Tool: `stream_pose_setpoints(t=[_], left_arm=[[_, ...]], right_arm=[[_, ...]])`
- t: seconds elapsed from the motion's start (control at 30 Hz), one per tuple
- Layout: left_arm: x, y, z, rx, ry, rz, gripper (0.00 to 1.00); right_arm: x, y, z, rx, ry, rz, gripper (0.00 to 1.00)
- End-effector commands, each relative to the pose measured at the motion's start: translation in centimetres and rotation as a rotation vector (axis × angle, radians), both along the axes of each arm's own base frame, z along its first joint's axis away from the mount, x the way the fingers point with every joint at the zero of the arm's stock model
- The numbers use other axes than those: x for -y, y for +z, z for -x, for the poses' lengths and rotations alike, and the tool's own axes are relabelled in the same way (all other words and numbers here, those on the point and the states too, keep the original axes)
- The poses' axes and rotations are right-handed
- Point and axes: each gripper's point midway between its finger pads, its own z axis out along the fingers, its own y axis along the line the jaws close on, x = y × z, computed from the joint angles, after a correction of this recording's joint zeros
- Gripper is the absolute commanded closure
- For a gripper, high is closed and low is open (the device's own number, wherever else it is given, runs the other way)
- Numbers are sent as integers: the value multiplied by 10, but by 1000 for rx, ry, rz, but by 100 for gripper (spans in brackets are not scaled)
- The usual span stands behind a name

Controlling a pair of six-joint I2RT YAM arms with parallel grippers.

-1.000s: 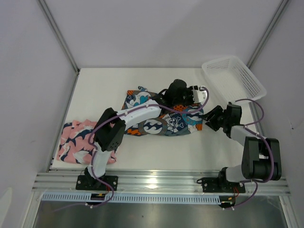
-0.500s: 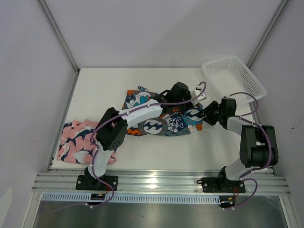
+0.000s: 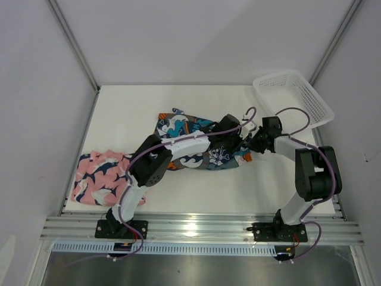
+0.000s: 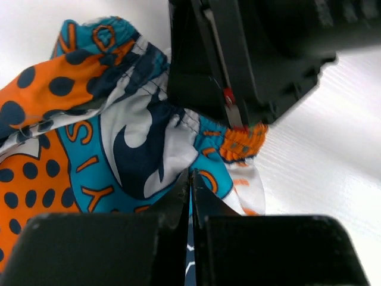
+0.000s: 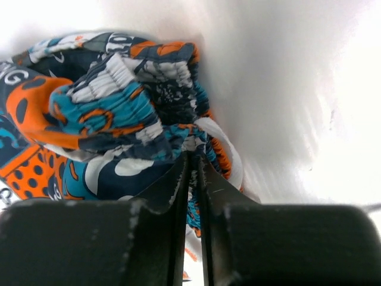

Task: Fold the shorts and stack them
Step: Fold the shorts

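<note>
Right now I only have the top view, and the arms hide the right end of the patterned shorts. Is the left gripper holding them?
Observer: No. The left wrist view shows the left gripper shut above the patterned shorts, with no fabric pinched at the tips.
Operator: And the right one?
Observer: The right gripper is shut too, with cloth showing between its fingers.
Operator: Which part has it got?
Observer: The elastic waistband, at an orange stretch.

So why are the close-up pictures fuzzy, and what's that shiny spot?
Top view: a bright glint of light on the metal rail. Left wrist view: the left claw sits too near the lens, so it blurs; the patterned shorts look crisp. Right wrist view: the table is washed out white.
</note>
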Motion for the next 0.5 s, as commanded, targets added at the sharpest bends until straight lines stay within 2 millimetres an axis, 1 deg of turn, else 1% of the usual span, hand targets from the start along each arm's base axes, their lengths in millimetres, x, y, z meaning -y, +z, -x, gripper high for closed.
stream_pose_setpoints(t=[0.0, 0.03, 0.07, 0.13, 0.17, 0.2, 0.27, 0.3, 0.33, 0.37, 0.4, 0.47], left_arm=[[2, -3, -9, -30, 117, 21, 100], [1, -4, -11, -35, 126, 8, 100], [-1, -9, -12, -38, 143, -8, 100], [-5, -17, -15, -50, 182, -25, 100], [-3, -18, -16, -53, 182, -11, 100], [-1, -19, -14, -65, 185, -1, 100], [2, -26, -11, -88, 176, 7, 100], [2, -28, -9, -99, 170, 7, 100], [1, -31, -6, -107, 165, 5, 100], [2, -26, -6, -99, 166, 21, 100], [-9, -41, 2, -120, 175, -8, 100], [-16, -36, 7, -107, 175, 9, 100]], right_arm=[[1, 4, -2, -14, 6, 111, 87], [-1, 3, 0, -17, 13, 109, 86], [-2, 6, 1, -10, 16, 103, 85], [-1, 8, 4, -4, 23, 105, 78], [0, 7, 8, -9, 25, 107, 75], [3, 10, 10, -4, 22, 109, 72], [5, 11, 15, -2, 24, 98, 70], [11, 13, 19, 1, 13, 92, 69], [12, 13, 23, 0, 13, 82, 68], [15, 14, 25, 4, 16, 82, 64], [20, 16, 30, 10, 7, 80, 62], [22, 18, 35, 7, 16, 68, 55]])
